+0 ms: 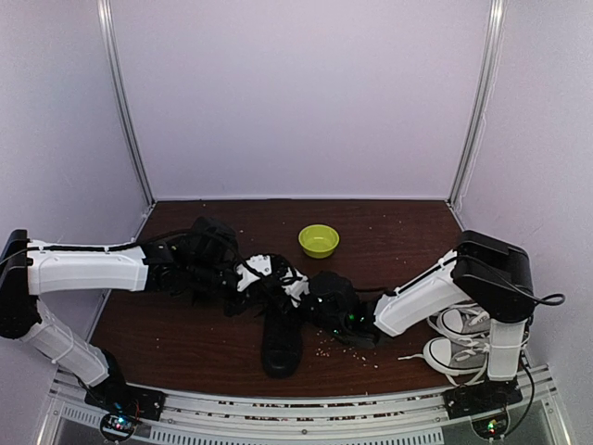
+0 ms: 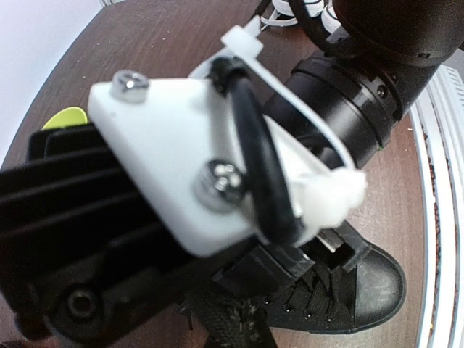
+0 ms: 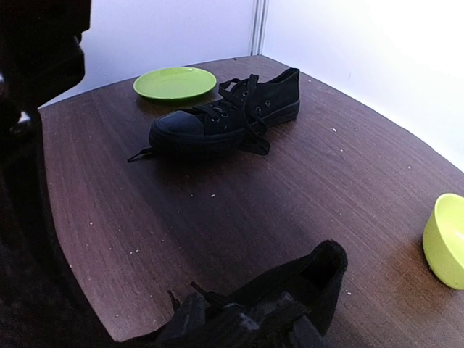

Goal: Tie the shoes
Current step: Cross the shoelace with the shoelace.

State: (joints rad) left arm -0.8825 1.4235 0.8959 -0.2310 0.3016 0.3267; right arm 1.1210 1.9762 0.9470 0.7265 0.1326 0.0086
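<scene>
Top view. The near black sneaker [image 1: 281, 345], an all-black low-top with black laces, lies at the centre of the dark brown wooden table [image 1: 185, 343], toe toward the near edge. Both arms meet over its laced end. The left gripper [image 1: 278, 278] comes in from the left with its fingers closed tight; I cannot tell whether a lace is between them. The right gripper [image 1: 326, 298] is just right of it, dark against the shoe, and I cannot tell its opening. The far black sneaker [image 1: 208, 232] sits far left, partly under the left arm. A small lime-green plastic bowl [image 1: 318, 240] is at the far centre, and a pair of grey-and-white white-laced sneakers [image 1: 460, 338] at the near right.

Left wrist view. The right arm's white camera mount [image 2: 181, 145] fills the frame. Only the toe and eyelets show below, and the dark fingertips.

Right wrist view. The far sneaker has loose laces trailing on the table. A flat green plate [image 3: 175, 82] lies beyond it. The fingers are blurred.

Judgement: lace work on the near sneaker, early on, with no bow visible. To do it well, keep the closed hand taut, have the right hand take only one strand, and pull outward low so the shoe does not drag.
</scene>
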